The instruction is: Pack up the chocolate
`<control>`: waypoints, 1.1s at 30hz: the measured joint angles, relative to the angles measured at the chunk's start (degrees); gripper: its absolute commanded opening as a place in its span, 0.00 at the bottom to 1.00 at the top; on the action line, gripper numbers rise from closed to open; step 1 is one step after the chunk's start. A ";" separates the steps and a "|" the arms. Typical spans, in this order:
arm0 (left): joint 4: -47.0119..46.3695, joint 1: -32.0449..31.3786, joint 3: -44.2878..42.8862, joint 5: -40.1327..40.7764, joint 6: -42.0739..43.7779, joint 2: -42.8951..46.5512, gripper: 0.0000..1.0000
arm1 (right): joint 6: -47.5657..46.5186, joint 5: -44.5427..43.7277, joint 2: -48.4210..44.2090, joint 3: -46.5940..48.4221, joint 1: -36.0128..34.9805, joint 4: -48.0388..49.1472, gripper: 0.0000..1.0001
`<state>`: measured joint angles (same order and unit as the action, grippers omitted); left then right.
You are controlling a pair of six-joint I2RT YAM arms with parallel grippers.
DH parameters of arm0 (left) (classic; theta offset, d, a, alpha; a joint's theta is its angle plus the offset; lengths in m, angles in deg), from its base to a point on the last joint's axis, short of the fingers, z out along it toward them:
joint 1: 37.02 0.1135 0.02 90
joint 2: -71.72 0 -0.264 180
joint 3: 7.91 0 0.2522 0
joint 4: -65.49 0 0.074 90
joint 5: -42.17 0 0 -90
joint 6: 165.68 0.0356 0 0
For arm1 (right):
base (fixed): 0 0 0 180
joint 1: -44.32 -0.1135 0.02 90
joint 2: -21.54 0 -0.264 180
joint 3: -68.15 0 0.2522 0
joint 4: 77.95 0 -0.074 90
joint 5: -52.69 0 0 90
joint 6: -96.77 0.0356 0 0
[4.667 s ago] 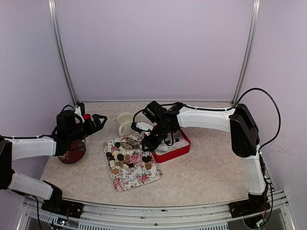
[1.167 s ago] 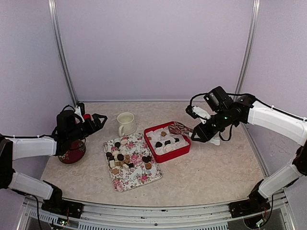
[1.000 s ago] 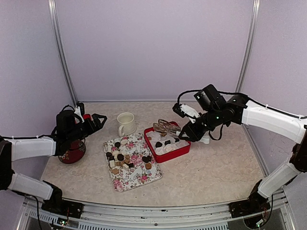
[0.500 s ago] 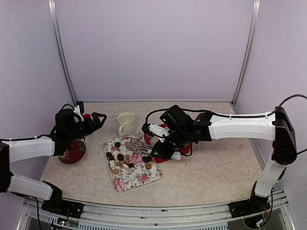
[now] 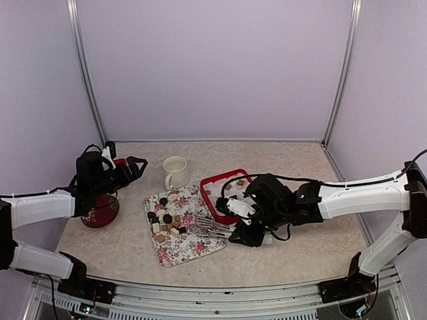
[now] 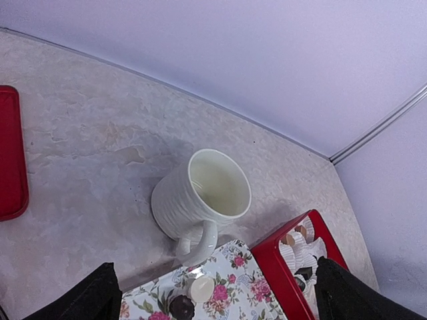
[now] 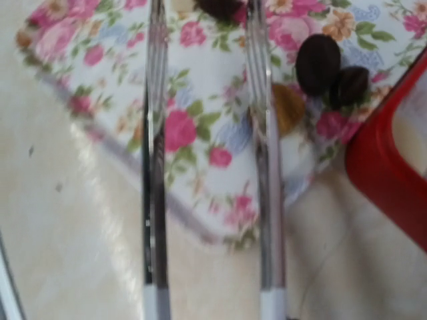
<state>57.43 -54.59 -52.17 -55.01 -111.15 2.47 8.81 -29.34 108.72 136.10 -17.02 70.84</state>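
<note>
My right gripper (image 5: 240, 233) is part-closed on the tongs (image 5: 210, 231), whose prongs gape empty over the tray's (image 5: 192, 252) near corner. The chocolates (image 5: 167, 219) lie at ten o'clock of the tips. This looks like the picking step: next I straddle one, squeeze, and carry it to the red box (image 5: 212, 180) at one o'clock. My left gripper (image 5: 135, 165) hangs wide open, holding nothing, at ten o'clock.

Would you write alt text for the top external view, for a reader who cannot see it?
The right gripper holds metal tongs over a floral tray of chocolates, beside a red box. A cream mug stands behind; the left gripper hangs open at far left.
</note>
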 measured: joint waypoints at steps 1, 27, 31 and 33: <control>0.00 0.00 0.00 -0.02 0.00 0.00 0.99 | -0.50 -0.02 -1.88 -1.81 -0.04 0.42 0.39; 1.16 -0.92 -0.09 1.20 0.17 0.24 0.99 | -6.05 5.20 8.13 -9.40 -1.60 21.57 0.50; 1.92 -0.94 -0.59 1.55 0.20 0.33 0.99 | -5.42 5.27 9.66 -11.21 -1.64 24.06 0.56; 2.01 -0.94 -0.79 1.66 0.22 0.35 0.99 | -5.09 5.33 9.66 -11.74 -1.68 25.00 0.58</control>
<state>59.44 -55.53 -52.96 -53.34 -110.93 2.82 3.72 -24.01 118.38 124.37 -18.70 95.84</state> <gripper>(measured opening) 0.989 0.556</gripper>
